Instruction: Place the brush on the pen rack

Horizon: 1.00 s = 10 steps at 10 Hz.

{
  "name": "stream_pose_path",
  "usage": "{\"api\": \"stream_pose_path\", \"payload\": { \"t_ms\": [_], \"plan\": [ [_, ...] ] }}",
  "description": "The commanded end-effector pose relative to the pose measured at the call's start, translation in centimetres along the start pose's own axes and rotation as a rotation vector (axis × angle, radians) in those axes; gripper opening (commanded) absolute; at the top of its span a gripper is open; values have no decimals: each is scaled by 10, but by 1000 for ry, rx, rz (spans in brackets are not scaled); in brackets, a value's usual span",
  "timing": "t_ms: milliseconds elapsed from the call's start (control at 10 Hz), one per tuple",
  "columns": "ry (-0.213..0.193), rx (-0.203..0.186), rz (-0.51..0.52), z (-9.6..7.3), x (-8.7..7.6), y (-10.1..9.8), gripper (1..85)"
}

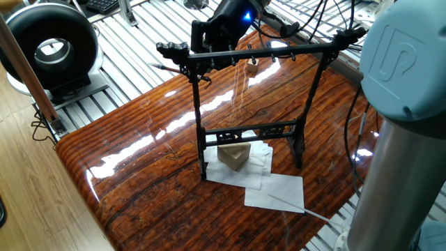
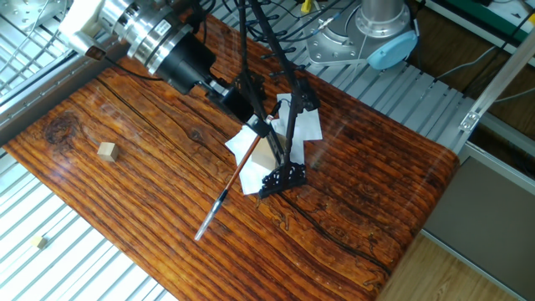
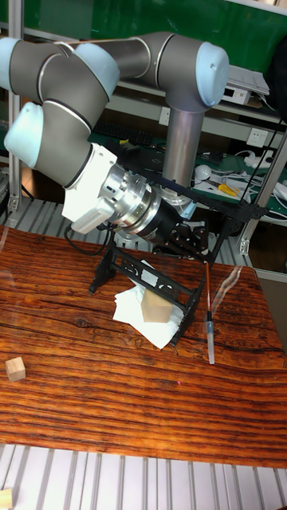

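The tall black pen rack (image 1: pixel 251 104), a frame with two uprights, a top crossbar with small pegs and an ornate lower rail, stands in the middle of the glossy red-brown wooden table (image 1: pixel 139 174), its feet on some white paper sheets (image 1: pixel 275 189) beside a small beige wooden wedge (image 1: pixel 234 155). The thin brush (image 3: pixel 209 307), with a reddish upper shaft, a dark grey middle and a pale tip pointing down, is at the right centre of the tall fixed view, almost vertical, just beside the right upright of the rack. It is held at its top end by the black gripper near the crossbar, and I think this is why it stays upright, though a brush on such a rack is carried by a loop over a peg; the loop itself is too small to see. The black gripper (image 1: pixel 209 31) is at the upper centre of one fixed view, close behind the left end of the crossbar, on the end of the grey arm (image 3: pixel 88 88). Its jaws are closed on the brush, though the dark rack and cables partly cover them. In my judgement the arm is held high and level with the crossbar because the hanging must be done there. A small tan wooden cube (image 2: pixel 105 150) lies at the left of the other fixed view, well apart from the rack.
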State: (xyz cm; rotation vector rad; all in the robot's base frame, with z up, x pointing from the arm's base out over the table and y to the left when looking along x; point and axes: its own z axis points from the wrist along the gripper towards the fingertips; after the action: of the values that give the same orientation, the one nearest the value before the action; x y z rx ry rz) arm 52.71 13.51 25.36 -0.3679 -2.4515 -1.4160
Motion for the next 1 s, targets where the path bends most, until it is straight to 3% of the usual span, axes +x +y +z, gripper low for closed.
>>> {"api": "stream_pose_path", "payload": {
  "t_ms": [0, 400, 900],
  "plan": [
    [-11, -12, -39, -2, -2, 4, 10],
    [-24, -32, -43, -2, -5, 9, 10],
    [-23, -25, -50, 0, -11, 11, 10]
  ]
}}
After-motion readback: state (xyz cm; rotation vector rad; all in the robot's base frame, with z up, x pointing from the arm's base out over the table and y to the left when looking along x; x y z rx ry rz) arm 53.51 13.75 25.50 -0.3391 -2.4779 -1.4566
